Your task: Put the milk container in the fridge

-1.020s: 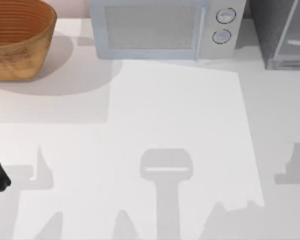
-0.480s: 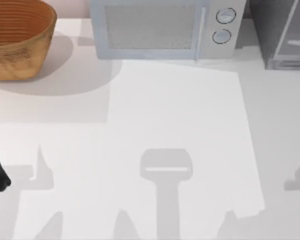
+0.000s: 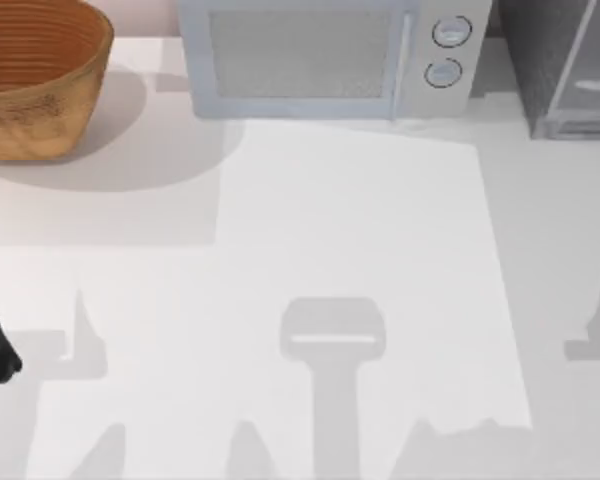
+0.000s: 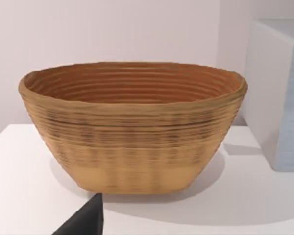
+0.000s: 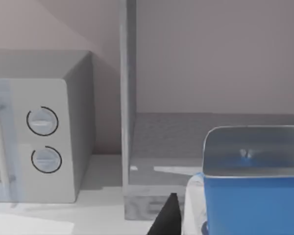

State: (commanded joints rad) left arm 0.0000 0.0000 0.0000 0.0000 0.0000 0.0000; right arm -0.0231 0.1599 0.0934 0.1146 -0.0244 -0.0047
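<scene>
White and evenly lit, the table [image 3: 360, 220] is seen from above with soft grey shadows across it.

From the right wrist view, a dark fingertip of the right gripper [image 5: 169, 215] is seen beside the milk container [image 5: 245, 191], which stands very close in front of the camera. The carton appears to be held by this gripper, but whether the jaws are really closed on it cannot be told. The carton is a blue box with a glossy, pale top face, and its long axis seems to be upright.

Beyond the carton, and straight ahead of it, the fridge [image 5: 206, 142] is seen with its compartment open to the camera. This is the relation on which the coming move depends: the container must be carried forward, away from the wrist, onto the rough grey floor of the cabinet. The right arm is clearly the nearer one. A pale grey frame post stands between the compartment and the microwave [image 5: 44, 142], so the carton must be kept clear of it.

The microwave is a smooth pale box with two round knobs. The left gripper [image 4: 85, 220] is parked at the left edge of the table, facing the basket [image 4: 132, 127], a ribbed woven bowl; the state of its jaws cannot be told.
</scene>
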